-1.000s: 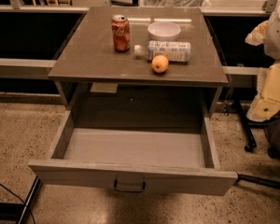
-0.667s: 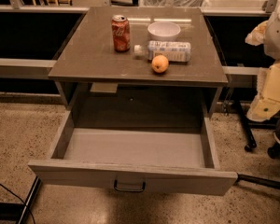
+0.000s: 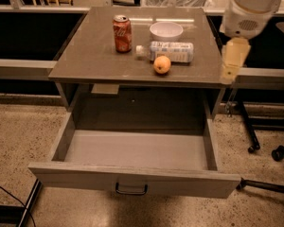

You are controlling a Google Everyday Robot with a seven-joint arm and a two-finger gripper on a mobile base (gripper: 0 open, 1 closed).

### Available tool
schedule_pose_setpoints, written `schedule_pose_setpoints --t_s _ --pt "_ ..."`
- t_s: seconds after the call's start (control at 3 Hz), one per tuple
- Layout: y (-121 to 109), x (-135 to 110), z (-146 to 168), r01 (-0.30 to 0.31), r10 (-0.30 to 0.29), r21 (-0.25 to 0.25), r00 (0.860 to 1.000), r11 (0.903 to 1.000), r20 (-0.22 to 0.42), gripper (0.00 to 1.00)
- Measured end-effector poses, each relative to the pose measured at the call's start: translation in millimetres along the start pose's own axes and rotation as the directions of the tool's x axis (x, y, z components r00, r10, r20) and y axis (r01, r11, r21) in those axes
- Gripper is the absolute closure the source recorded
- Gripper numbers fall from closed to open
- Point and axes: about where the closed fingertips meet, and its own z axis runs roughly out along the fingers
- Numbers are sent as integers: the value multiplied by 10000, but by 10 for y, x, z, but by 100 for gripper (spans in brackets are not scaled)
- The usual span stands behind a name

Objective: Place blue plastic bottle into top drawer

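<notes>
The blue plastic bottle [image 3: 171, 51] lies on its side on the tabletop [image 3: 90, 60], white cap pointing left. It sits between a white bowl and an orange. The top drawer [image 3: 132, 178] is pulled fully open below the tabletop and its grey inside is bare; a small dark handle [image 3: 131, 189] sits on its front panel. My gripper [image 3: 229, 71] hangs from the white arm [image 3: 248, 8] at the table's right edge, pointing down. It is to the right of the bottle, apart from it, and holds nothing that I can see.
A red soda can [image 3: 122, 33] stands left of the bottle. A white bowl [image 3: 166, 30] is behind it and an orange [image 3: 162, 64] touches its front. Chair wheels [image 3: 253, 148] stand on the speckled floor at right. A dark cable [image 3: 9, 195] lies at lower left.
My arm and gripper have moved left, from beside the table at the right edge of view to over the table's right edge. The objects and the drawer have not moved.
</notes>
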Motion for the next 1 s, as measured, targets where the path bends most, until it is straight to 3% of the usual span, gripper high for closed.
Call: schedule_pose_setpoints --t_s 0.33,0.67,1.0 --pt "-551 -166 688 618 -618 8 9976 9981 -316 0" --pt "-551 -166 684 619 -619 18 9976 9981 -313 0" --pt "-731 -322 889 790 -791 -102 9969 9968 -49 0"
